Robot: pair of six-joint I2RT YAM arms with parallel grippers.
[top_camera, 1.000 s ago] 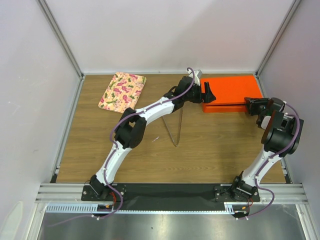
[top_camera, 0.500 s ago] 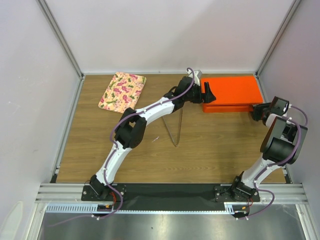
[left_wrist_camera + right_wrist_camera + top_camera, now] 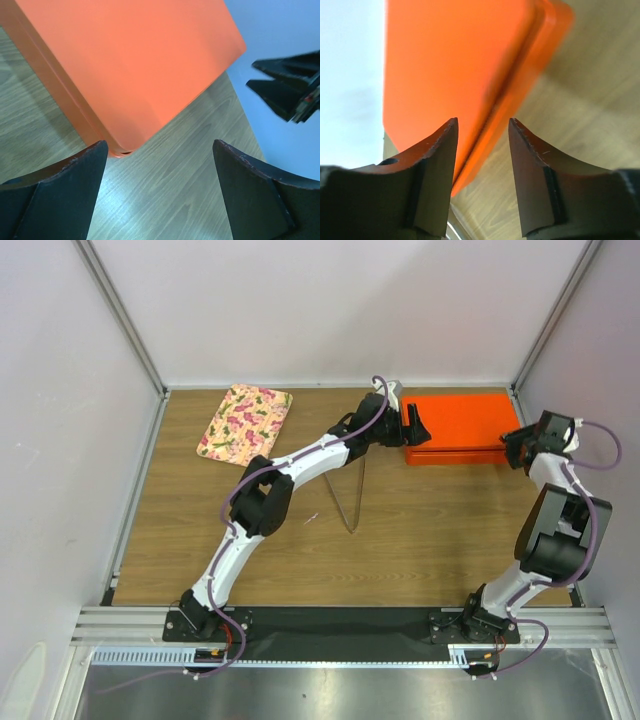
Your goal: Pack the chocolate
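Note:
No chocolate shows in any view. The orange box point(image 3: 462, 420) lies shut at the back right of the table. My left gripper point(image 3: 415, 427) is open and empty at the box's left end. In the left wrist view its fingers point(image 3: 60, 195) stand wide apart over bare wood, with the box's corner point(image 3: 130, 65) just beyond them. My right gripper point(image 3: 517, 447) is open and empty at the box's right front corner. In the right wrist view the box's edge point(image 3: 470, 60) lies beyond the gap between its fingers point(image 3: 535, 170), blurred.
A floral tray point(image 3: 245, 420) lies at the back left. A thin bent wire point(image 3: 350, 502) stands mid-table under the left arm. White walls close the table's left, back and right. My right gripper also shows in the left wrist view point(image 3: 290, 92).
My right arm has swung its wrist back and to the right, and the gripper now points at the box's right front corner. The left arm and the box have not moved.

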